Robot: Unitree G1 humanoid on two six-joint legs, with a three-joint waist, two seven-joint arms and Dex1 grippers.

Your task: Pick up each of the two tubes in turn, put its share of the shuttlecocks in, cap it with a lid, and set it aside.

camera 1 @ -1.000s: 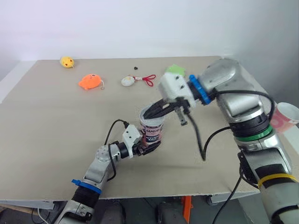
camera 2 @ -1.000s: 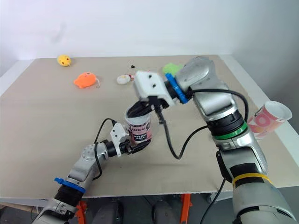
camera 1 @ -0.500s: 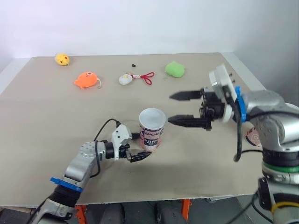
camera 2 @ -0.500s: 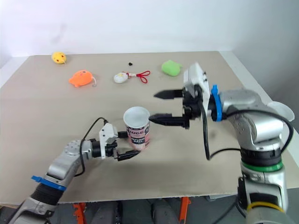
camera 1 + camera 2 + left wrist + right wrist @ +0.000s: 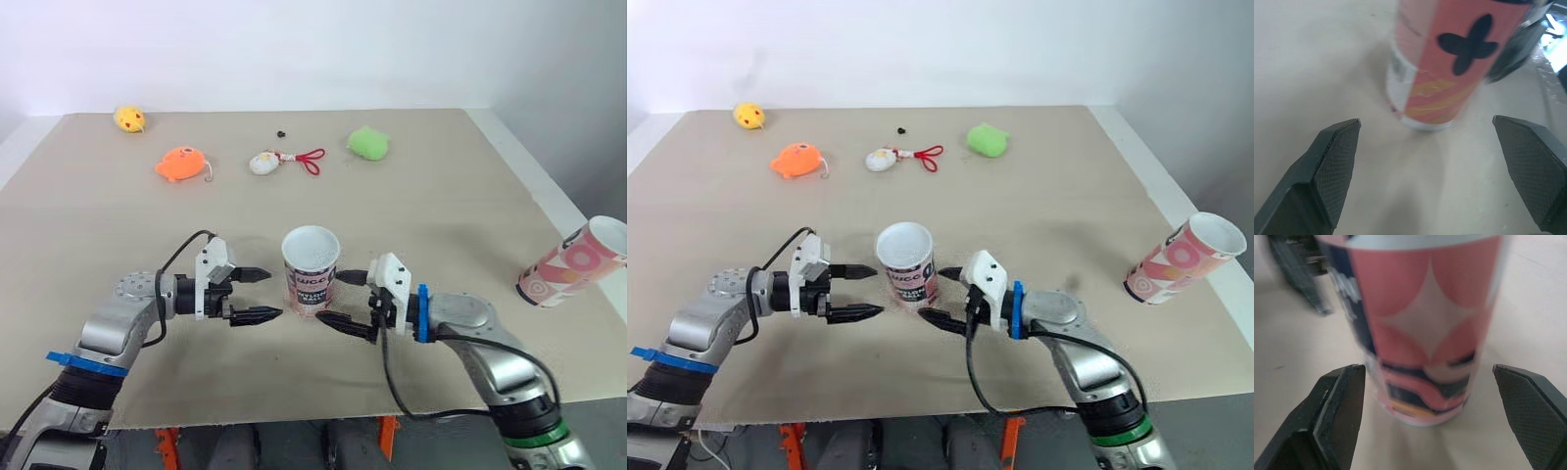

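Handling: the pink-and-white printed cardboard tube is likely light, stiff yet crushable, with a smooth wall; a gentle hold around mid-height seems best.
Position: upright on the matte beige tabletop, near its front edge, between both grippers.
Left gripper: fingers spread, just beside the tube, not touching it.
Right gripper: spread likewise, on the opposite side.
Top: white rim; it looks open, though possibly lidded.
Second tube: similar pink print, upright at the table's right edge.
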